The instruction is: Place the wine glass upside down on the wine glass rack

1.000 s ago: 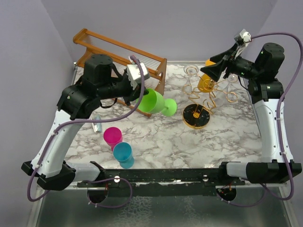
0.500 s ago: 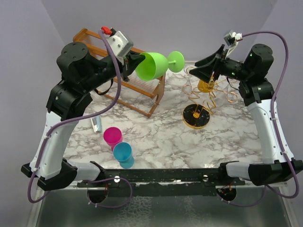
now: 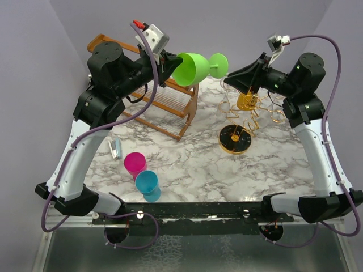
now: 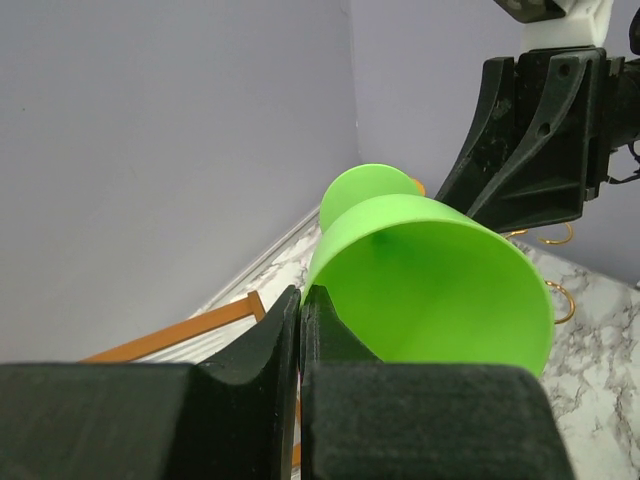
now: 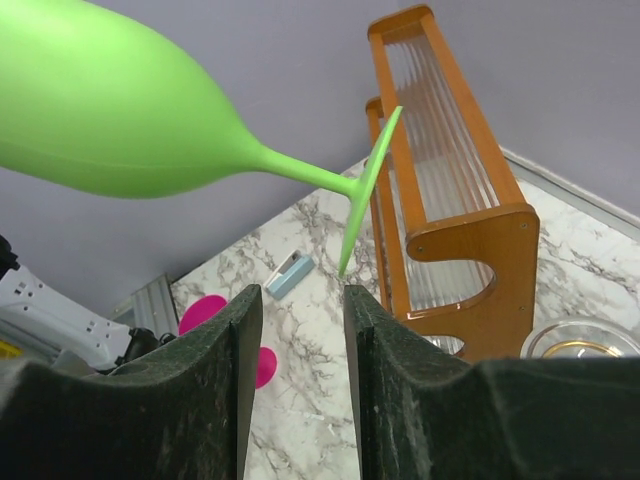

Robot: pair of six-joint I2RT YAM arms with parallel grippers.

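Overhead, the left gripper (image 3: 169, 67) pinches the rim of the green wine glass (image 3: 190, 69), jaws nearly together on its thin wall. It holds the glass aloft on its side at 12 o'clock above the marble table (image 3: 272, 164), foot pointing toward 3 o'clock. Facing it, the right gripper (image 3: 227, 76) is empty, with a narrow gap between its jaws and the foot's edge just off the fingertips. The gold wine glass rack (image 3: 234, 140) stands at 2 o'clock, apart from the glass. A wooden slatted shelf (image 3: 170, 102) sits at 11 o'clock, and a pink cup (image 3: 135, 163) and a blue cup (image 3: 147, 182) at 7 o'clock.
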